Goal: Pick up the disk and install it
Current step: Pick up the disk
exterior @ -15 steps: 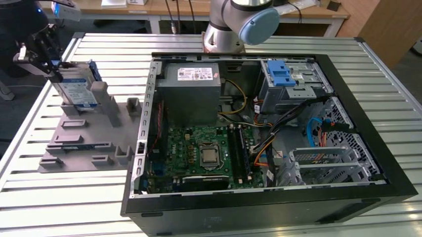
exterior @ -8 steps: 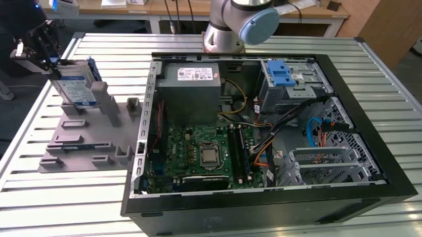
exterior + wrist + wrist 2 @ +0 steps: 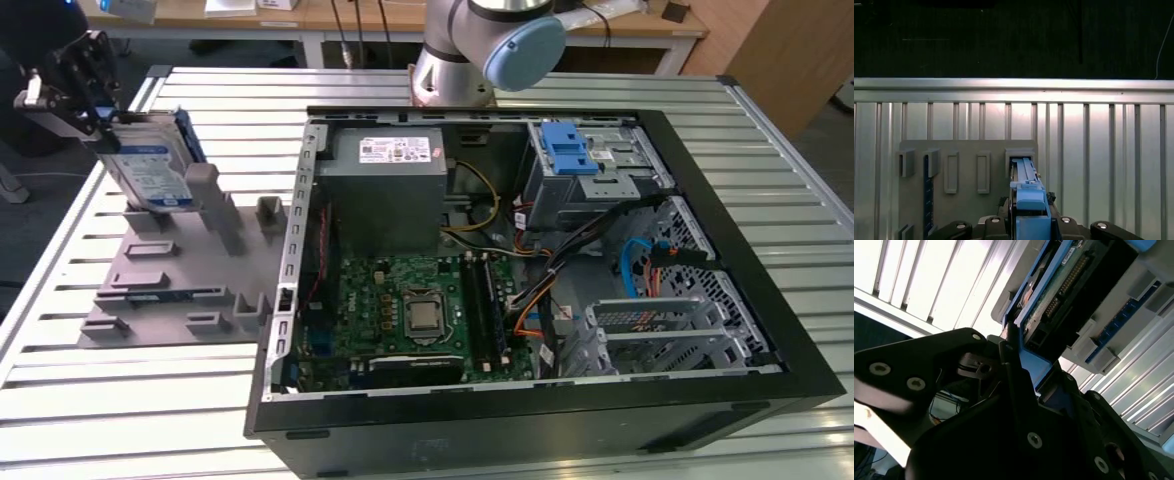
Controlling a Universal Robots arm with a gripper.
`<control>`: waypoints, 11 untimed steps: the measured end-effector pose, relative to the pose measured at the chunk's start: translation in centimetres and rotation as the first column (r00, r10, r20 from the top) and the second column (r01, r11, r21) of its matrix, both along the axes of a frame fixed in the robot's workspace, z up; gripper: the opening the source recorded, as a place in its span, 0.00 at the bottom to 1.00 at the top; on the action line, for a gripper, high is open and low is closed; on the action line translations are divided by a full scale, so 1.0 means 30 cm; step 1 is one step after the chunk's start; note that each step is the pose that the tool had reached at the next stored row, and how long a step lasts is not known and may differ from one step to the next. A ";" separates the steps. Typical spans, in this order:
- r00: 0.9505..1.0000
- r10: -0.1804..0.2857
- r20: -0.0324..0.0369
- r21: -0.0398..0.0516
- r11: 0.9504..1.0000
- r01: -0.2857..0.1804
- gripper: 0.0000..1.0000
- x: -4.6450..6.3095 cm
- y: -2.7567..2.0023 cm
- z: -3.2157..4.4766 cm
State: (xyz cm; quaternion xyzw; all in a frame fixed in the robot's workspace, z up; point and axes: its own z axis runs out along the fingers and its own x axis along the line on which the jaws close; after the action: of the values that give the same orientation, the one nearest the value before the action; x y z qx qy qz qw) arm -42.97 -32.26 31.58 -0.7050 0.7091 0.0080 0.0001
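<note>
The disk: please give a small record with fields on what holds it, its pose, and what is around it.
disk: silver drive with blue bracket, upright, slightly tilted
held by: gripper, jaws closed on its upper end
underneath: grey slotted holder; whether the disk is clear of its slot cannot be told
computer case: open, on the exterior view's right of the holder
support: slatted metal table

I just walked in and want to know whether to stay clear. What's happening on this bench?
A robot arm's tool is shut on the disk, gripping it by its blue-framed edge. The disk stands on edge at the grey holder, on the exterior view's left. I cannot tell whether it has cleared the holder's slot. The open computer case sits beside the holder, and the disk is not yet in it.
</note>
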 end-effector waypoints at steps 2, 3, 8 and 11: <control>1.000 0.000 0.000 0.002 1.000 0.000 0.37 0.000 0.000 0.009; 1.000 0.000 0.000 0.003 1.000 0.000 0.37 0.000 0.000 0.013; 1.000 0.000 0.000 0.005 1.000 0.000 0.37 0.000 0.000 0.035; 1.000 0.000 0.000 0.006 1.000 0.000 0.37 0.000 0.000 0.050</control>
State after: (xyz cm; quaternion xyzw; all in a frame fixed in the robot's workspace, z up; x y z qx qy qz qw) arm -42.97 -32.26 33.08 -0.7050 0.7091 0.0100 0.0021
